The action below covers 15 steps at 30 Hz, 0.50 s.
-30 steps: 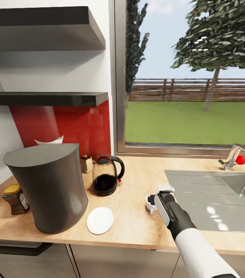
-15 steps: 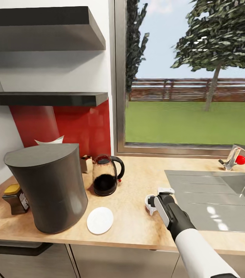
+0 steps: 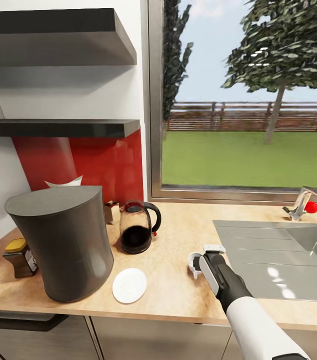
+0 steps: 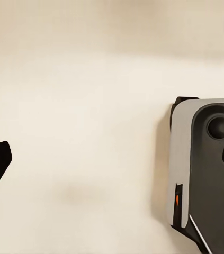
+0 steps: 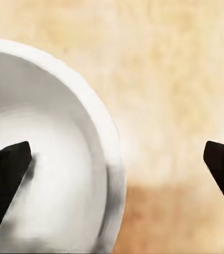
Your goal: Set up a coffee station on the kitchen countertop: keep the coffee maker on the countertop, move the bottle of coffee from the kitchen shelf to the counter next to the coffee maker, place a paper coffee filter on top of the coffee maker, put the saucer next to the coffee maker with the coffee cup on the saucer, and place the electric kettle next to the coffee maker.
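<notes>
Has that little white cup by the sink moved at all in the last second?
No. The coffee cup, with the right end effector around its rim, has stayed in the same place on the countertop.

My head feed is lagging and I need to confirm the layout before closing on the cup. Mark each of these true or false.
1. The saucer lies flat on the kitchen countertop, bare, in front of the coffee maker. True.
2. The coffee cup already sits on the saucer. False: it stands on the countertop near the sink, at the right gripper.
3. The right gripper's jaws are spread, one finger inside the cup's bowl and one outside its rim. True.
4. The electric kettle is up on the kitchen shelf. False: it stands on the countertop beside the coffee maker.
5. The bottle of coffee stands in the sink. False: it stands on the countertop beside the coffee maker.
</notes>
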Tool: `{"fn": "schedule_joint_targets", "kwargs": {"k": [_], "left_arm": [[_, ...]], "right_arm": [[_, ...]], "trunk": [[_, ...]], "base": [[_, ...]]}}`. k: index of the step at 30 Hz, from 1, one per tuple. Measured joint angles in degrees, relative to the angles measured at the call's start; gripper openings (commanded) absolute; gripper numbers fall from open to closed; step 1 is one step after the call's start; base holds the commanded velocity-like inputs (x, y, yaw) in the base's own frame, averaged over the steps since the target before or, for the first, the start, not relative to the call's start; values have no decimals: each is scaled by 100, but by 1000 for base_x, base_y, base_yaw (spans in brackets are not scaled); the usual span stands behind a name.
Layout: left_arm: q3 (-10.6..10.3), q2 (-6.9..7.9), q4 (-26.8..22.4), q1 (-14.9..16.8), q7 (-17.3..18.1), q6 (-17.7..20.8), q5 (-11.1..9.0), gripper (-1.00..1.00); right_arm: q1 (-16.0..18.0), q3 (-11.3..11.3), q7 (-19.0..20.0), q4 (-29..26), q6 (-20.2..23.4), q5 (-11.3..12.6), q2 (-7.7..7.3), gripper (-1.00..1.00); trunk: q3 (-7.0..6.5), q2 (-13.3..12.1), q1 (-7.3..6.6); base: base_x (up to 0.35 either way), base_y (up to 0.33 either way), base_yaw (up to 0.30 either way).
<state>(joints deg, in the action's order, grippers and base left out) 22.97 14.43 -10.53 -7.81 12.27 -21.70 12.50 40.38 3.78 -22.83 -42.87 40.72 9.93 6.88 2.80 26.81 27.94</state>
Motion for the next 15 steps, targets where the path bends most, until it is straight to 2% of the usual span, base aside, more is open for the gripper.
{"fn": "schedule_joint_targets", "kwargs": {"k": [3,8,15], "left_arm": [[0,0,0,0,0,0,0,100],[7,1,0,-1,0,-2,0,100],[9,1,-1,-1,0,-4,-1,100]], "right_arm": [[0,1,0,2,0,0,2,-100],[5,3,0,-40,41,-139,5,-100],[4,1,-7,-60,38,-143,0,-100]], "trunk": [[0,0,0],[-2,4,-1],[-1,3,-1]], "base": [[0,0,0],[0,0,0],[0,0,0]]}}
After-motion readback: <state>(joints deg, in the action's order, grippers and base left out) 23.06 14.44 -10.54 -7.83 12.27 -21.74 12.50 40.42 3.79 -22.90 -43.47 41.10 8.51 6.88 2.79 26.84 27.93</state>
